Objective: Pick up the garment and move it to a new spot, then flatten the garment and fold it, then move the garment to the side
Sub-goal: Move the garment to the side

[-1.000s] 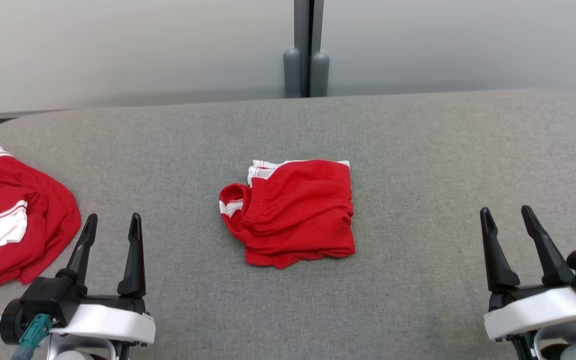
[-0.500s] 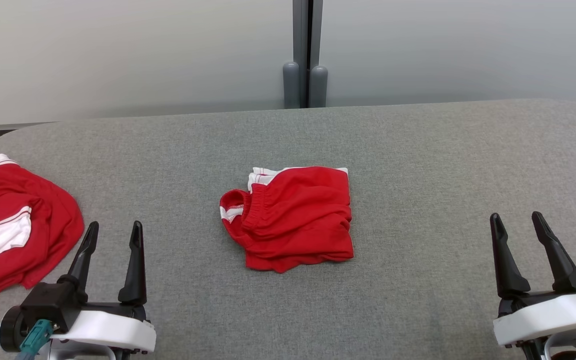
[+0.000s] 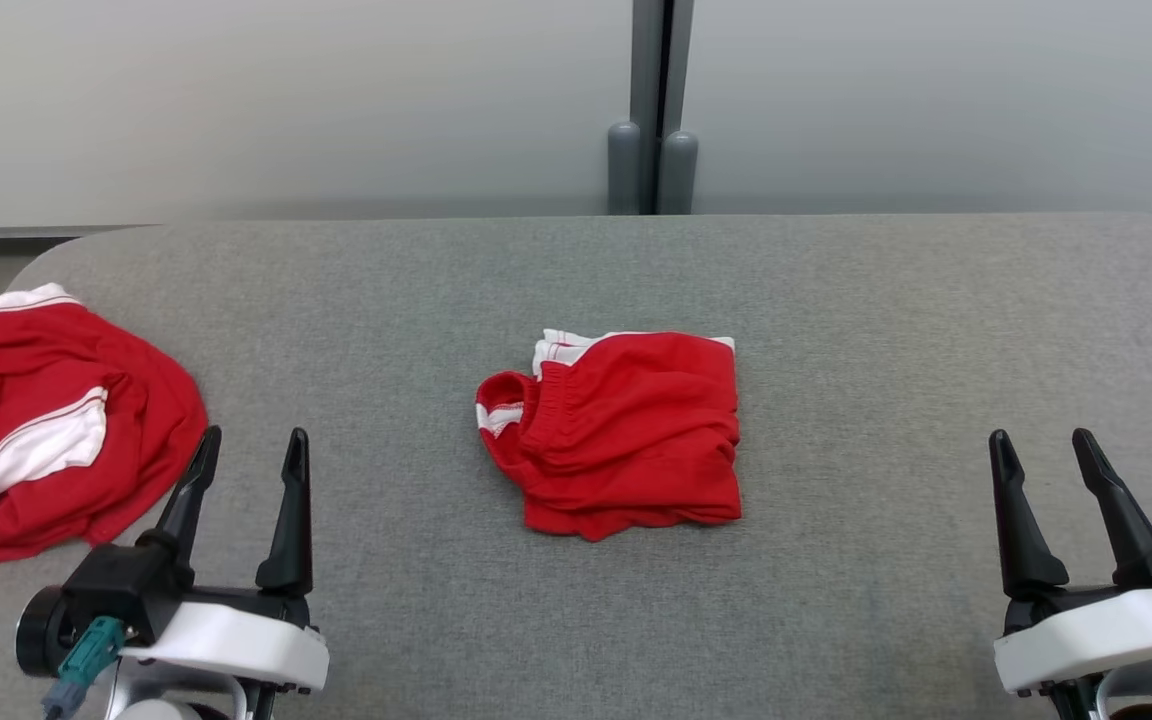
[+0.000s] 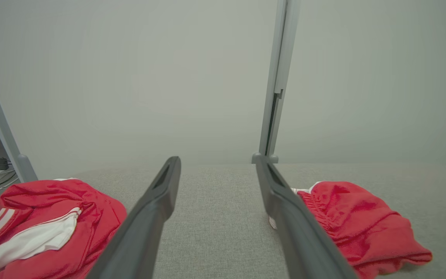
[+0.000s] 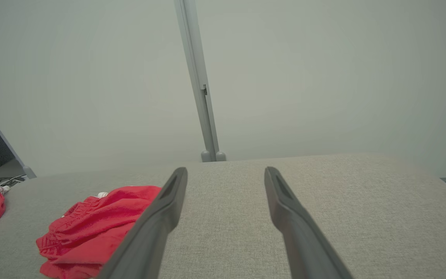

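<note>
red folded garment (image 3: 626, 432), white trim, elastic waistband, on grey table (image 3: 886, 330)

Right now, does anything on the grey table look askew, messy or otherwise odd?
The folded red garment in the middle is untidy: its waistband bulges out at the left and white trim peeks past the far edge. A second red-and-white garment lies crumpled at the left end of the table.

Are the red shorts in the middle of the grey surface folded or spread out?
Folded: the red shorts lie as a compact, square bundle, layers stacked at the near edge.
</note>
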`<state>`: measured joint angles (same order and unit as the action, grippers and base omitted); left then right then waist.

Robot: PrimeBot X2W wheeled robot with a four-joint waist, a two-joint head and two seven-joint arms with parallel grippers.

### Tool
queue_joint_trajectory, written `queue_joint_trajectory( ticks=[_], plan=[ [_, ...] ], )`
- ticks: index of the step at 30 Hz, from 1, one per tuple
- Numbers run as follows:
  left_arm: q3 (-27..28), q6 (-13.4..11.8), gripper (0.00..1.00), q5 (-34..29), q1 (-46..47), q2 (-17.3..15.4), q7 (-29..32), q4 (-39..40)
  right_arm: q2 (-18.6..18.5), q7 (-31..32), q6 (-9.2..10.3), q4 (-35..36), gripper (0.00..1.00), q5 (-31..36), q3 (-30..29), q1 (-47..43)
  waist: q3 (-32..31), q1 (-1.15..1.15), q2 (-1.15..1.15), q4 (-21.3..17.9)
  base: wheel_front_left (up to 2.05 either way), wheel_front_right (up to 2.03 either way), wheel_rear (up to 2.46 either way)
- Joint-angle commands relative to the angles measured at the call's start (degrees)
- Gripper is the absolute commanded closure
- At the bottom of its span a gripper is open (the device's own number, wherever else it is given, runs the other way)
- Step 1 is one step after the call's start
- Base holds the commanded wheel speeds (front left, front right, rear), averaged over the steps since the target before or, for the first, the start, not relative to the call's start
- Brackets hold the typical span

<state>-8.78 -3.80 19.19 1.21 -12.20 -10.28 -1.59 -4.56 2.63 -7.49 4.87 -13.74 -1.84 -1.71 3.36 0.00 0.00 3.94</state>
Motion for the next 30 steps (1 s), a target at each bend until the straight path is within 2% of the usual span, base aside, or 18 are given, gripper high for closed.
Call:
queue_joint_trajectory(
  ticks=[1, 9, 14, 18, 24, 26, 27, 30],
  plan=[
    [-0.06, 0.2, 0.0, -0.27, 1.22, -0.29, -0.14, 0.31, -0.05, 0.25, 0.0, 0.11, 0.0, 0.03, -0.33, -0.12, 0.68, 0.0, 0.0, 0.95, 0.0, 0.0, 0.0],
    [-2.32, 1.92, 0.0, -0.62, 8.96, 2.34, -2.95, -1.07, -0.27, 2.71, 0.0, -2.42, 0.0, 0.76, -1.46, 3.24, 6.98, 0.0, 0.0, 11.18, 0.0, 0.0, 0.0],
    [-3.25, 3.24, 0.0, -0.53, 12.18, 4.54, -4.39, -2.66, -0.3, 4.57, 0.0, -7.15, 0.0, 0.99, -0.97, 5.76, 8.98, 0.0, 0.0, 16.29, 0.0, 0.0, 0.0],
    [-3.68, 4.03, 0.0, -1.04, 13.76, 5.46, -4.82, -3.87, 0.06, 4.55, 0.0, -12.84, 0.0, 0.18, 0.46, 8.66, 10.3, 0.0, 0.0, 18.41, 0.0, 0.0, 0.0],
    [-2.73, 4.86, 0.0, -1.39, 14.4, 6.72, -4.91, -3.72, 1.02, 5.4, 0.0, -23.66, 0.0, -0.4, 0.63, 12.34, 11.15, 0.0, 0.0, 19.18, 0.0, 0.0, 0.0],
    [-2.51, 5.36, 0.0, -1.75, 14.5, 6.89, -4.92, -3.66, 1.32, 6.07, 0.0, -26.12, 0.53, -0.73, 1.52, 12.28, 11.42, 0.0, 0.0, 19.22, 0.0, 0.0, 0.0],
    [-2.38, 5.49, 0.0, -2.04, 14.55, 7.02, -4.92, -3.67, 1.46, 5.73, 0.0, -26.69, 0.98, -0.98, 1.95, 12.3, 11.46, 0.0, 0.0, 19.08, 0.0, 0.0, 0.0],
    [-1.8, 5.9, 0.0, -2.72, 14.32, 7.09, -4.88, -3.68, 1.49, 5.03, 0.02, -26.79, 1.0, -0.8, 3.15, 12.18, 11.56, 0.0, 0.0, 18.02, 0.0, 0.0, 0.0]
  ],
)
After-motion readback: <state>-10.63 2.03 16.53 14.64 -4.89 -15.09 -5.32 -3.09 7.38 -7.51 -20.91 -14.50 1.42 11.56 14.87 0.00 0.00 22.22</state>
